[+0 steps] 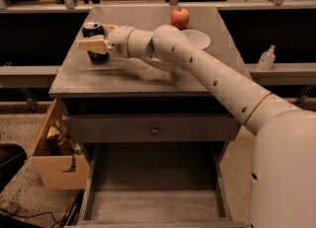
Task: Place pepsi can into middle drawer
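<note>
Tool sits around the can on the table, clamped or loose I can't tell; lifting it into the open drawer remains.

The robot's thick off-white tubular arm has a smooth, plastic-looking shell built of rounded segments that swell into ball-like joints. Small dark round holes, possibly screw recesses, run in a row along its side. A thin tan ring marks the seam where it meets the large rounded white shoulder housing, which bears one more dark hole. The pale tan gripper, on a white wrist, is over the left rear of the grey cabinet top.
</note>
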Tool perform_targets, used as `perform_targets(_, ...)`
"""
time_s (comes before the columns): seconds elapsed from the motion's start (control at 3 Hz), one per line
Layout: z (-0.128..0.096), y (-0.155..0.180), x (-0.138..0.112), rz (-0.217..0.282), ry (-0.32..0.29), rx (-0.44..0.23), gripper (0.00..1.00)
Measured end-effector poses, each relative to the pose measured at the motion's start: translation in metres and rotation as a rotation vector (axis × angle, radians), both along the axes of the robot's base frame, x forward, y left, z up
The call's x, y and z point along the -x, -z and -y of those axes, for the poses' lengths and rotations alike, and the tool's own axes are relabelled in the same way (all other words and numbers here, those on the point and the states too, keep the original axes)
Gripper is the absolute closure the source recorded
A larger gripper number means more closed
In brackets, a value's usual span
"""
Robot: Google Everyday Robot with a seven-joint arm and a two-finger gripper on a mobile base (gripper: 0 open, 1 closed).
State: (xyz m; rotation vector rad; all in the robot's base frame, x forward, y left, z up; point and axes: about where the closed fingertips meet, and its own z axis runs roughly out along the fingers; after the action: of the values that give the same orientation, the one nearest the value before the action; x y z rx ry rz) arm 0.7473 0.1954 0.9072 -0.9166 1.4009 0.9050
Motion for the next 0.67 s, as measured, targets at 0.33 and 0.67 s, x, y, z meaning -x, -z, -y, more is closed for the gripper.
perform_targets(0.33,-0.003,0.0001,0.0011,0.0,-0.004,0.0,0.62)
perform_targets(0.67,-0.0059,0.0001,0.0023,-0.001,-0.009,-0.001,0.85)
